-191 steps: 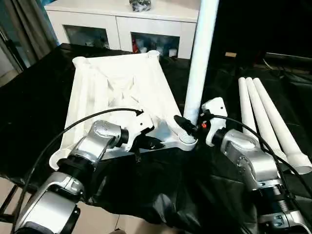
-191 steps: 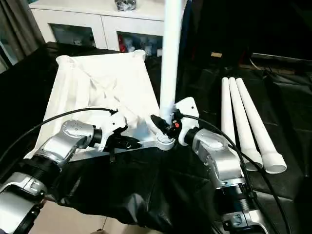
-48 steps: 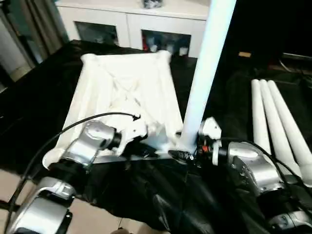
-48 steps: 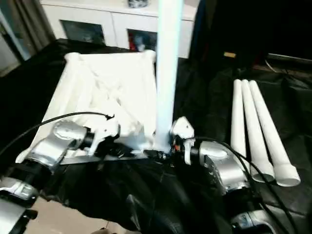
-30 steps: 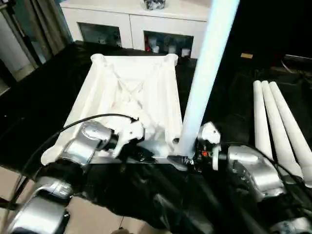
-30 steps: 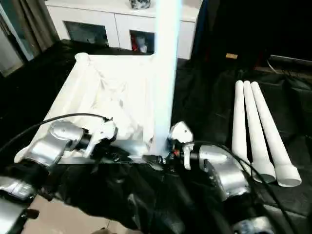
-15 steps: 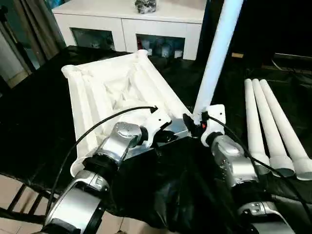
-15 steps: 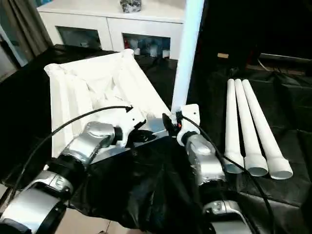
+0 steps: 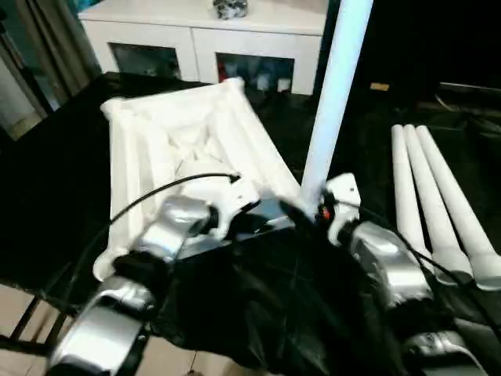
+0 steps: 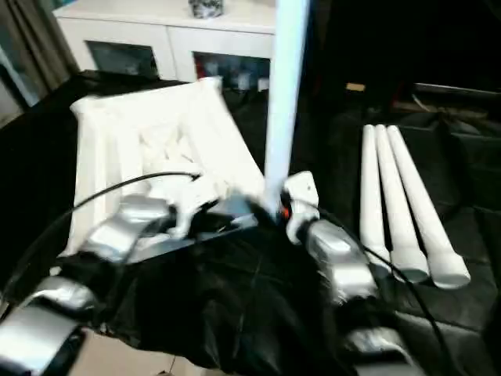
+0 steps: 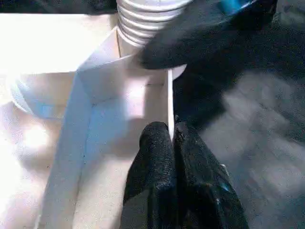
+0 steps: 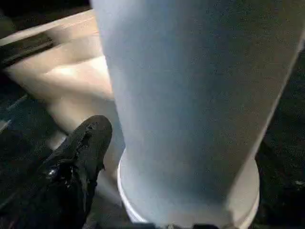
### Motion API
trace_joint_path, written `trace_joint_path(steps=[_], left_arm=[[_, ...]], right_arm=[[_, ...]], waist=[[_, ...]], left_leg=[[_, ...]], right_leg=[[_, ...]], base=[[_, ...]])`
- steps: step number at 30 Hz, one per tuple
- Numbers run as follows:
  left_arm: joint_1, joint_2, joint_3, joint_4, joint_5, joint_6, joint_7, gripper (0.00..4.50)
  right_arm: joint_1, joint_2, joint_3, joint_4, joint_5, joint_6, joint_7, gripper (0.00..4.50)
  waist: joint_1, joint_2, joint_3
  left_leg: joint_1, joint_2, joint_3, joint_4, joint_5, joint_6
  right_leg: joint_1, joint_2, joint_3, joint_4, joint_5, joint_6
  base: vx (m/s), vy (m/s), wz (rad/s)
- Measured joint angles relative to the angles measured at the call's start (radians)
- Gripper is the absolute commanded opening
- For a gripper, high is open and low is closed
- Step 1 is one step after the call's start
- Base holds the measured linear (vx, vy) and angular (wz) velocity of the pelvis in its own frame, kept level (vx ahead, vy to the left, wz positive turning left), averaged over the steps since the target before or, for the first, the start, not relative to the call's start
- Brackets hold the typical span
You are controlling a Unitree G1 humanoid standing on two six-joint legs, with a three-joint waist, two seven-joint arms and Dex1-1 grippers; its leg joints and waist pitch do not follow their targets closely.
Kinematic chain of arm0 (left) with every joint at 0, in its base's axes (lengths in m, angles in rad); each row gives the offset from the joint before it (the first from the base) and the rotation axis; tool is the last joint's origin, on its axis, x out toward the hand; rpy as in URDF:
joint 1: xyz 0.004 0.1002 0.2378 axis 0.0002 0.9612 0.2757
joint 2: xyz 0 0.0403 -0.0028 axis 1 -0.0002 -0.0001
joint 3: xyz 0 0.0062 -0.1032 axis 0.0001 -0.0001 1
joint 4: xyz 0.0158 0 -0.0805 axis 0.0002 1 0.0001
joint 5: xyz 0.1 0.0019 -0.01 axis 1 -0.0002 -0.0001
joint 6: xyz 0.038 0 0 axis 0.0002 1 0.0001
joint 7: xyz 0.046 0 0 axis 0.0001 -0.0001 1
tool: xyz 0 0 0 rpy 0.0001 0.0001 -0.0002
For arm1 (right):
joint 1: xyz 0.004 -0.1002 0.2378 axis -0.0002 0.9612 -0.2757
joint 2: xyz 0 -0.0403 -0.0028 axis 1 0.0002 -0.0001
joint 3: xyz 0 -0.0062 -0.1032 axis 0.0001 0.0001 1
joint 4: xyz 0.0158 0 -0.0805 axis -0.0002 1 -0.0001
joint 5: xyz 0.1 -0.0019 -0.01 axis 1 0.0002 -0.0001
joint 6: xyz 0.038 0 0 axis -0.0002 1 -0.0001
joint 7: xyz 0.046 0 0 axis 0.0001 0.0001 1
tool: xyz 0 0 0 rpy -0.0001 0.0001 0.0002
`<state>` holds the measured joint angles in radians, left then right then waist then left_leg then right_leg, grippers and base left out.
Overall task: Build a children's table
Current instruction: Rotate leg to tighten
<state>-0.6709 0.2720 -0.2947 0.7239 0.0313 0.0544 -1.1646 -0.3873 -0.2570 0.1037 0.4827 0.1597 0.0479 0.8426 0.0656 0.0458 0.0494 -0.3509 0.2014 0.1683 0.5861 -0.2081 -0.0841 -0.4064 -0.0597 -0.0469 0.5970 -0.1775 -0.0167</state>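
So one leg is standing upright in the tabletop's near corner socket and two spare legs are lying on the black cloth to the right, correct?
Not quite: three spare legs lie side by side on the black cloth to the right, not two, as the left eye view shows. The rest holds: one leg stands upright in the near corner socket of the tabletop.

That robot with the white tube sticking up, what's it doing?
It's building a little table. The tabletop lies upside down, and one leg stands in its near corner socket. The left gripper pinches the tabletop's edge, the right gripper is at the leg's base. Three more legs lie waiting on the right.
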Motion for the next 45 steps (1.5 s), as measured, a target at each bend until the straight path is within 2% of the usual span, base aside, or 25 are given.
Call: trace_joint_path(steps=[3, 4, 5, 7, 10, 13, 15, 20, 24, 31, 34, 35, 36, 38, 41, 44, 45], left_arm=[[0.005, 0.027, -0.01, -0.005, -0.009, -0.02, -0.083, 0.0], [0.007, 0.033, -0.013, -0.007, -0.014, -0.024, -0.107, 0.0], [0.009, 0.039, -0.015, -0.008, -0.016, -0.028, -0.124, 0.0], [0.015, 0.064, -0.02, -0.017, -0.022, -0.031, -0.187, 0.0], [0.026, 0.085, -0.026, -0.028, -0.036, -0.032, -0.237, 0.0], [0.027, 0.093, -0.032, -0.032, -0.037, -0.032, -0.262, 0.0], [0.027, 0.094, -0.032, -0.032, -0.037, -0.032, -0.265, 0.0], [0.027, 0.09, -0.03, -0.032, -0.037, -0.027, -0.264, 0.0], [0.003, 0.063, -0.013, 0.0, -0.021, 0.008, -0.159, 0.0], [-0.056, -0.09, 0.028, 0.071, 0.009, 0.097, 0.157, 0.0], [-0.067, -0.139, 0.034, 0.084, 0.024, 0.11, 0.251, 0.0], [-0.068, -0.149, 0.036, 0.086, 0.029, 0.11, 0.27, 0.0], [-0.069, -0.157, 0.036, 0.086, 0.034, 0.11, 0.285, 0.0], [-0.069, -0.16, 0.036, 0.086, 0.039, 0.109, 0.292, 0.0], [-0.067, -0.159, 0.034, 0.086, 0.043, 0.099, 0.295, 0.0], [-0.065, -0.152, 0.029, 0.086, 0.044, 0.084, 0.289, 0.0], [-0.064, -0.145, 0.026, 0.085, 0.044, 0.076, 0.28, 0.0]], right_arm=[[0.005, -0.035, 0.036, -0.031, 0.007, 0.016, 0.115, 4.0], [0.009, -0.045, 0.044, -0.042, 0.01, 0.017, 0.15, 3.75], [0.013, -0.056, 0.049, -0.048, 0.015, 0.018, 0.177, 3.75], [0.016, -0.084, 0.072, -0.061, 0.02, 0.018, 0.247, 3.69], [0.018, -0.101, 0.096, -0.078, 0.028, 0.031, 0.305, 3.33], [0.018, -0.107, 0.105, -0.086, 0.035, 0.041, 0.328, 3.21], [0.018, -0.107, 0.104, -0.087, 0.039, 0.05, 0.334, 2.97], [0.027, -0.094, 0.096, -0.102, 0.042, 0.075, 0.324, 2.81], [0.027, -0.034, 0.048, -0.08, 0.025, 0.094, 0.162, 2.79], [-0.06, 0.128, -0.095, 0.087, -0.029, 0.042, -0.343, 2.77], [-0.093, 0.165, -0.119, 0.13, -0.057, 0.025, -0.489, 2.77], [-0.101, 0.176, -0.126, 0.144, -0.067, 0.016, -0.523, 2.77], [-0.108, 0.18, -0.128, 0.158, -0.073, 0.004, -0.544, 3.12], [-0.11, 0.184, -0.13, 0.165, -0.076, -0.008, -0.553, 3.47], [-0.11, 0.196, -0.138, 0.179, -0.073, -0.032, -0.549, 3.52], [-0.111, 0.194, -0.135, 0.185, -0.08, -0.043, -0.533, 3.95], [-0.111, 0.187, -0.127, 0.187, -0.085, -0.052, -0.515, 3.95]], waist=[[0.012, 0.0, 0.0], [0.017, 0.0, 0.0], [0.022, -0.001, 0.0], [0.025, -0.001, 0.0], [0.028, -0.001, 0.0], [0.03, -0.001, 0.0], [0.03, -0.001, 0.0], [0.033, -0.001, 0.0], [0.029, -0.002, 0.0], [-0.002, -0.003, 0.001], [-0.003, -0.001, 0.0], [-0.003, 0.0, -0.001], [-0.003, 0.0, -0.001], [-0.003, 0.0, -0.001], [-0.004, 0.0, -0.001], [-0.005, 0.001, -0.001], [-0.007, 0.001, -0.001]], left_leg=[[0.0, 0.0, 0.001, 0.001, 0.0, 0.001], [0.0, 0.0, 0.001, 0.001, 0.0, 0.001], [0.0, 0.0, 0.001, 0.001, 0.0, 0.001], [0.0, 0.0, 0.001, 0.001, 0.0, 0.001], [0.0, 0.001, 0.001, 0.001, 0.0, 0.001], [0.0, 0.001, 0.001, 0.002, 0.0, 0.0], [0.0, 0.001, 0.001, 0.002, -0.001, -0.001], [0.0, 0.001, 0.001, 0.002, -0.001, -0.001], [0.001, 0.001, 0.001, 0.005, -0.002, -0.005], [0.003, 0.002, 0.0, 0.005, 0.0, -0.007], [0.003, 0.002, 0.001, 0.003, 0.0, -0.007], [0.003, 0.002, 0.001, 0.003, 0.0, -0.007], [0.003, 0.002, 0.001, 0.003, 0.0, -0.007], [0.002, 0.002, 0.001, 0.003, 0.0, -0.007], [0.002, 0.001, 0.001, 0.004, 0.0, -0.007], [0.002, 0.002, 0.001, 0.004, 0.0, -0.007], [0.002, 0.002, 0.0, 0.003, 0.0, -0.007]], right_leg=[[0.0, 0.0, 0.0, 0.0, 0.0, 0.0], [0.0, 0.0, 0.0, 0.0, 0.0, 0.0], [0.0, 0.0, 0.0, 0.0, 0.0, 0.0], [0.0, 0.0, 0.0, 0.0, 0.0, 0.0], [0.0, 0.0, 0.0, 0.0, 0.0, 0.0], [0.0, 0.0, 0.0, 0.0, 0.0, 0.0], [0.0, 0.0, 0.0, 0.0, 0.0, 0.0], [0.0, 0.0, 0.0, 0.001, 0.0, 0.0], [0.001, 0.0, 0.0, 0.004, 0.0, 0.0], [0.001, 0.0, 0.001, 0.004, 0.003, 0.0], [0.001, 0.0, 0.0, 0.004, 0.003, 0.0], [0.001, 0.0, 0.0, 0.004, 0.003, 0.0], [0.001, 0.0, 0.0, 0.003, 0.003, 0.0], [0.001, 0.0, 0.0, 0.003, 0.003, 0.0], [0.001, 0.0, 0.001, 0.003, 0.003, 0.0], [0.001, 0.0, 0.001, 0.003, 0.004, 0.0], [0.001, 0.0, 0.0, 0.003, 0.003, 0.0]], base=[[0.0, 0.0, 0.0], [0.0, 0.0, 0.0], [0.0, 0.0, 0.0], [0.0, 0.0, 0.0], [0.0, 0.0, 0.0], [0.0, 0.0, 0.0], [0.0, 0.0, 0.0], [0.0, 0.0, 0.0], [0.0, 0.0, 0.0], [0.0, 0.0, 0.0], [0.0, 0.0, 0.0], [0.0, 0.0, 0.0], [0.0, 0.0, 0.0], [0.0, 0.0, 0.0], [0.0, 0.0, 0.0], [0.0, 0.0, 0.0], [0.0, 0.0, 0.0]])
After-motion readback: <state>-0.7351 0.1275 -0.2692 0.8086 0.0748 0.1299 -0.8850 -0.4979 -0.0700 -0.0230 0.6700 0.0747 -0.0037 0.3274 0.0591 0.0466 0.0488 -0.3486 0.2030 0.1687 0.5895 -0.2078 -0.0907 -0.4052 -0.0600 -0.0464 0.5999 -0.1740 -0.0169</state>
